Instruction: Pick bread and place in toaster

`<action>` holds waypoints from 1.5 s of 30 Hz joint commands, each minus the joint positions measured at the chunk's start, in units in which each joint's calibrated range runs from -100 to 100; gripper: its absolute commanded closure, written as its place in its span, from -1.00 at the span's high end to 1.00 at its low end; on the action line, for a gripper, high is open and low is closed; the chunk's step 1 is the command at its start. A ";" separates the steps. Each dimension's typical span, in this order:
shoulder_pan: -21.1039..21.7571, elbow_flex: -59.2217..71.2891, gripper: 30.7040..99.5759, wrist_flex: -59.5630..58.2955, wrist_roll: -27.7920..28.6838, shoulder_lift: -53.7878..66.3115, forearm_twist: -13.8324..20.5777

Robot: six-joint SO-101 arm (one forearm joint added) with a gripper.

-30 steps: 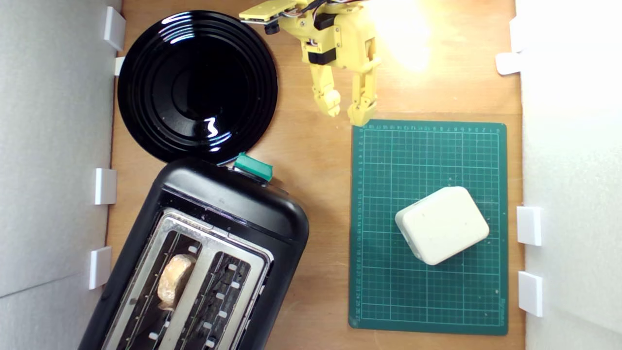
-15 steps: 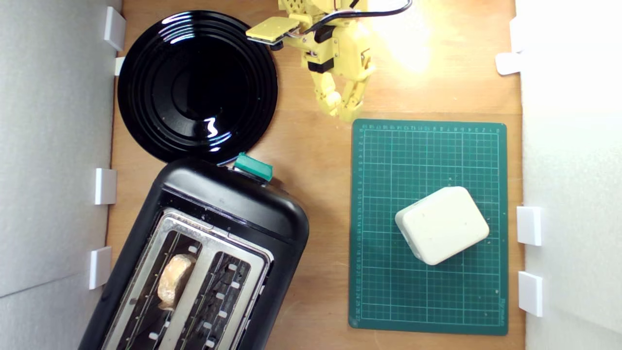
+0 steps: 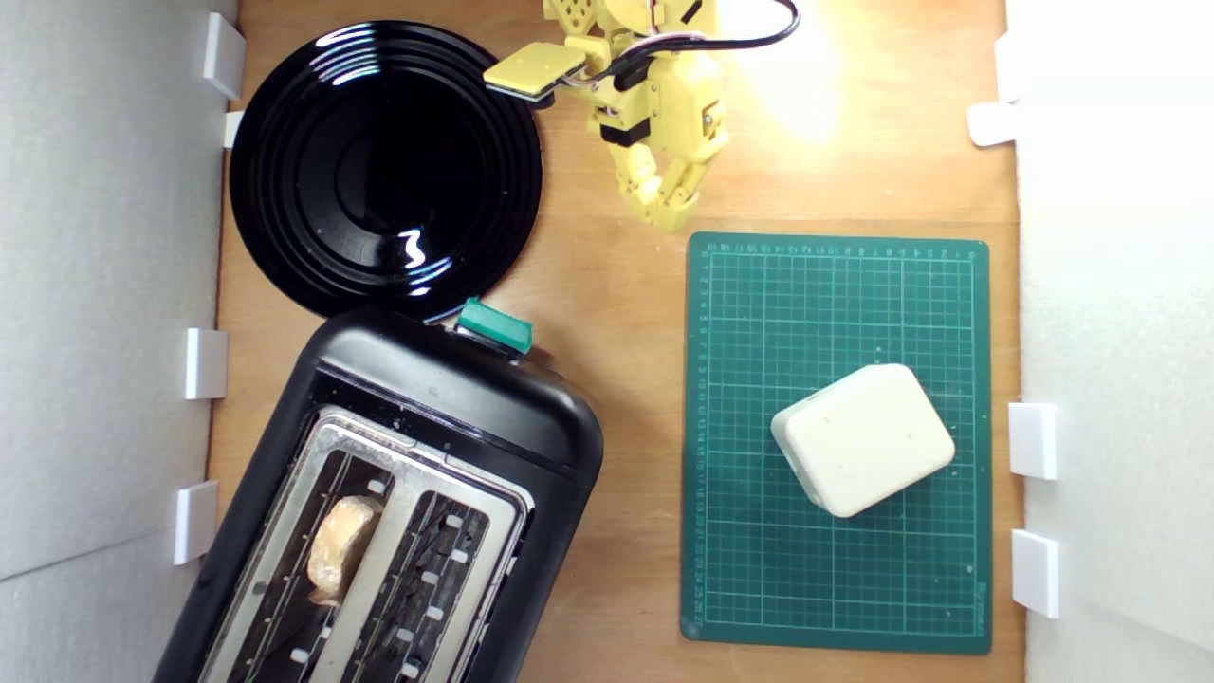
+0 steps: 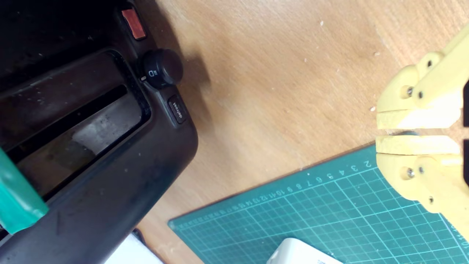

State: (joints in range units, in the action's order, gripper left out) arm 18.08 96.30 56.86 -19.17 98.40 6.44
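The bread (image 3: 339,548), a small tan-crusted slice, stands inside one slot of the black toaster (image 3: 446,398) at the exterior view's lower left. The toaster has a silver top plate and a green lever knob (image 3: 494,325). My yellow gripper (image 3: 667,211) hangs far from it, at the top of the exterior view over bare wood just beyond the mat's far corner. Its jaws are shut with nothing between them. The wrist view shows the shut gripper (image 4: 383,132), the toaster's end (image 4: 121,176) with a black dial (image 4: 161,68), and the green knob (image 4: 16,194).
A round glossy black plate (image 3: 384,166) lies beside the toaster at the exterior view's upper left. A green cutting mat (image 3: 835,285) on the right carries a cream-white rounded block (image 3: 861,438). White foam walls with clips border both sides of the wooden table (image 3: 607,313).
The gripper's jaws went from wide open to shut, and the arm drew back slightly toward the top of the exterior view. Bread, toaster and block did not move.
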 commanded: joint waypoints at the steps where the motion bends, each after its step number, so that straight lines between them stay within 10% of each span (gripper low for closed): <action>1: 0.21 -0.21 -0.53 -0.29 0.05 0.51 0.27; 45: 0.05 0.61 -0.53 -0.29 0.05 0.35 -0.19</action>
State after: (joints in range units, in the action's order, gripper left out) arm 18.08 97.32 56.86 -19.17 98.40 6.44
